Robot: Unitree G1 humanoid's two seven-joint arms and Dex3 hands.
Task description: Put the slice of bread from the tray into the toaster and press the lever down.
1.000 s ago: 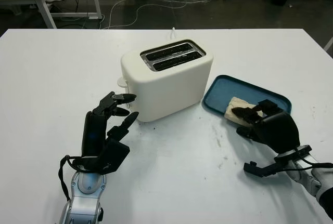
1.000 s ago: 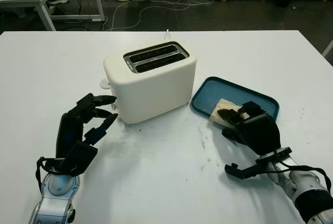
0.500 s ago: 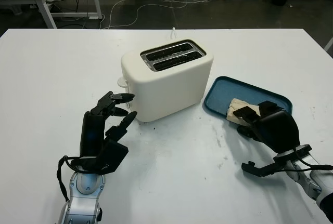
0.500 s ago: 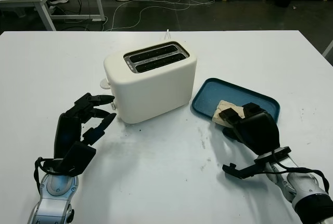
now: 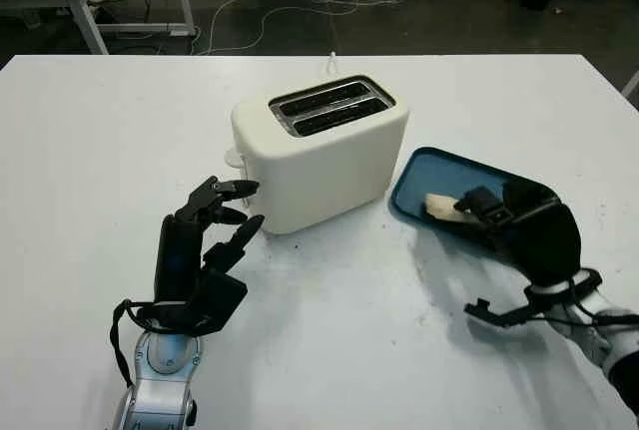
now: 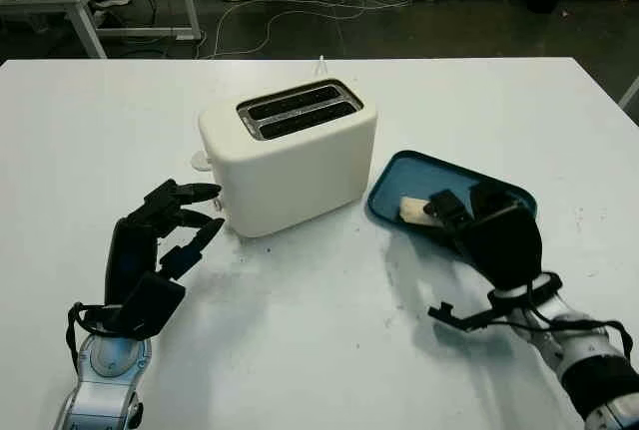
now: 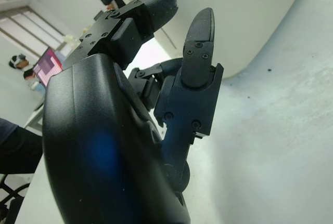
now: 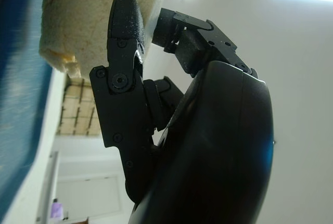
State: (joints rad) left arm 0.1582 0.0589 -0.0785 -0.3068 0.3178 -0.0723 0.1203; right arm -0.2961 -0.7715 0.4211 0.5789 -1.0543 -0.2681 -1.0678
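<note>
The white two-slot toaster (image 5: 319,151) stands mid-table, both slots showing dark inside. Its lever knob (image 5: 234,159) sticks out of the left end. To its right lies the blue tray (image 5: 417,173). My right hand (image 5: 471,205) is over the tray, shut on the slice of bread (image 5: 437,206), which pokes out toward the toaster. In the right wrist view the bread (image 8: 78,16) is pinched between a finger (image 8: 122,52) and the opposing ones, beside the tray's blue wall (image 8: 15,104). My left hand (image 5: 232,209) hovers open just left of the toaster, fingertips close below the lever.
The white table (image 5: 329,330) runs wide on all sides of the toaster. The toaster's cable (image 5: 332,59) leads off the far edge. Beyond the table are a dark floor with cables, another table and wooden crates.
My right hand has closed on the bread, turned at the wrist and moved farther over the tray, tipping the slice up. The left hand has stayed in place.
</note>
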